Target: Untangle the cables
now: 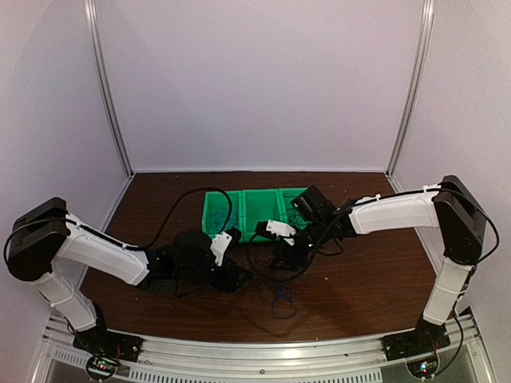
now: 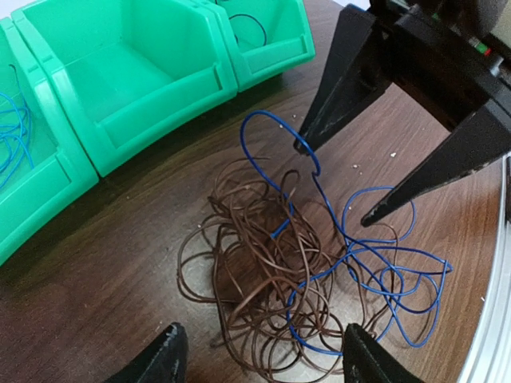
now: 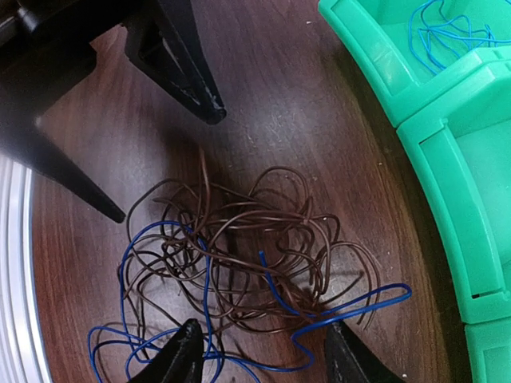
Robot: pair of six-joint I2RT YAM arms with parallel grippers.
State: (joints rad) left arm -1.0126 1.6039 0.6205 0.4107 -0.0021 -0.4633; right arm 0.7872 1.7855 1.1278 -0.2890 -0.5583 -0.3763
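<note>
The cables lie as one tangle (image 1: 275, 299) on the dark wooden table, in front of the green bins (image 1: 247, 211). It is a heap of thin dark-brown wires (image 2: 255, 263) (image 3: 247, 239) with one blue wire (image 2: 383, 263) (image 3: 351, 307) looped through and around it. My left gripper (image 2: 263, 359) (image 1: 239, 279) is open and hovers low at one side of the heap, holding nothing. From the opposite side my right gripper (image 3: 265, 355) (image 1: 281, 257) is open too. Part of the blue wire runs between its fingers, and a blue loop curls beside one of its fingertips (image 2: 302, 144).
Three green bins stand in a row behind the tangle. One end bin (image 2: 32, 183) (image 3: 375, 48) holds loose blue wire; the other end bin (image 2: 271, 48) holds a thin dark wire; the middle one (image 2: 128, 80) looks bare. A metal rail (image 3: 12, 263) edges the table.
</note>
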